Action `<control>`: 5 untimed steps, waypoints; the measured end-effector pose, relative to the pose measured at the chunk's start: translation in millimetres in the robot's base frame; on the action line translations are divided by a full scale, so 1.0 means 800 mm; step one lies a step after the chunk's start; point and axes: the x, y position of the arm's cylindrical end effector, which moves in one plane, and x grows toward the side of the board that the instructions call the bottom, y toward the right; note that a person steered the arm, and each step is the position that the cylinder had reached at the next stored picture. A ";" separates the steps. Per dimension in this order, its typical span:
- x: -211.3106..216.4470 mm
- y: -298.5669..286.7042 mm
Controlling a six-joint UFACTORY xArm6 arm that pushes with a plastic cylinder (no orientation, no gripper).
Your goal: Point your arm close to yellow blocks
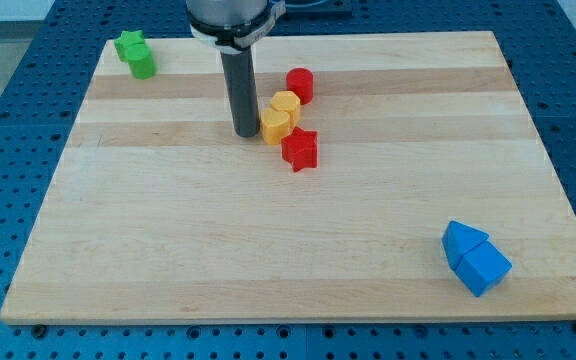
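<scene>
Looking for writing, I find no brand, label or letters that can be read on any surface. The wooden board (298, 240) lies on a blue perforated table (28, 110). My tip (244, 133) touches the board; it is only a plain rod, so it has no opening and holds nothing. Far to the view's bottom right of the tip lie two blue blocks (475, 258), touching each other. Far to its upper left stand two green blocks (136, 54). Just beside the tip, on the view's right, are two yellow blocks (280, 116), almost touching it. Past them rest a red star block (299, 149), below, and a red cylinder (300, 85), above. Nothing stands between the tip and the yellow blocks.
</scene>
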 end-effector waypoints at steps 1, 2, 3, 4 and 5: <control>-0.011 0.008; -0.011 0.036; -0.011 0.044; -0.011 0.029; -0.013 -0.007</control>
